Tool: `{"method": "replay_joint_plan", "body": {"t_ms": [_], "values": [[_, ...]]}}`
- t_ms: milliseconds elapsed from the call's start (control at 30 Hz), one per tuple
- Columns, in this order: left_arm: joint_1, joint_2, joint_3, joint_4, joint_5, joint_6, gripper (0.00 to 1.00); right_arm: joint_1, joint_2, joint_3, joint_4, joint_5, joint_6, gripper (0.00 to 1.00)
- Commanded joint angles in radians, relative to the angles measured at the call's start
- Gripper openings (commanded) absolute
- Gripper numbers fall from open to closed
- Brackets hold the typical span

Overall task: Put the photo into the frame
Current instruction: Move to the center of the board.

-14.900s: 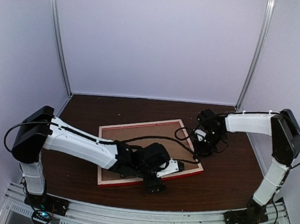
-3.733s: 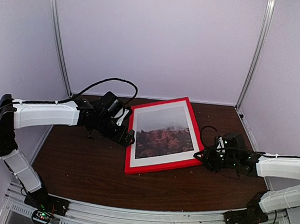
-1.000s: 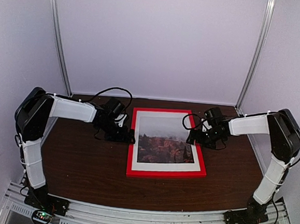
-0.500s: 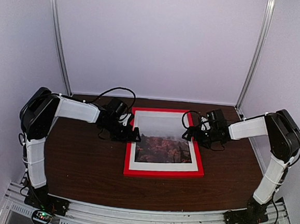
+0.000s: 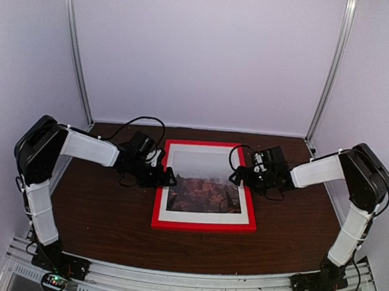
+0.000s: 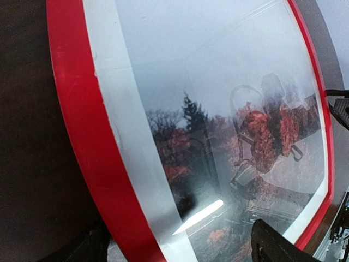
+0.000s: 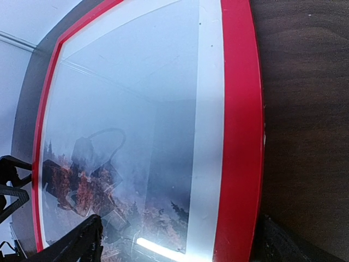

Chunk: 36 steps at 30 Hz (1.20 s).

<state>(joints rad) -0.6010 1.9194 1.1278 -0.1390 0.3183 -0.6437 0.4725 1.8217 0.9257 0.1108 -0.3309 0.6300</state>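
The frame (image 5: 201, 225) lies flat on the dark table with its red front up. Inside it, behind reflective glass, the photo (image 5: 205, 187) shows grey sky and red-orange foliage. My left gripper (image 5: 167, 177) is low over the frame's left rail (image 6: 76, 109) and open. One finger (image 6: 92, 246) is outside the rail and the other is over the glass. My right gripper (image 5: 240, 176) is open in the same way across the right rail (image 7: 240, 109), with one finger (image 7: 76, 243) over the photo (image 7: 120, 136). Neither grips anything.
A white mat (image 5: 205, 218) borders the photo inside the frame. The brown table (image 5: 101, 212) extends to both sides and in front. Pale walls and two metal posts (image 5: 77, 49) close off the back. Black cables loop over both wrists.
The frame has slid a little to the left on the table, and both grippers moved left with it. Both arms stay low at its side rails.
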Motion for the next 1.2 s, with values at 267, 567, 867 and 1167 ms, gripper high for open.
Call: {"method": "replay_joint_plan", "body": {"t_ms": [267, 567, 867, 1167], "values": [[-0.041, -0.151, -0.234, 0.048, 0.007, -0.085, 0.89, 0.213, -0.105, -0.183, -0.035, 0.016, 0.164, 0.98], [-0.066, -0.247, -0.31, 0.025, -0.081, -0.109, 0.9, 0.225, -0.203, -0.174, -0.195, 0.119, 0.097, 1.0], [-0.066, -0.449, -0.271, -0.179, -0.371, 0.002, 0.92, 0.209, -0.303, 0.026, -0.58, 0.417, -0.141, 1.0], [-0.065, -0.719, -0.248, -0.359, -0.821, 0.152, 0.98, 0.133, -0.348, 0.153, -0.701, 0.499, -0.295, 1.0]]}}
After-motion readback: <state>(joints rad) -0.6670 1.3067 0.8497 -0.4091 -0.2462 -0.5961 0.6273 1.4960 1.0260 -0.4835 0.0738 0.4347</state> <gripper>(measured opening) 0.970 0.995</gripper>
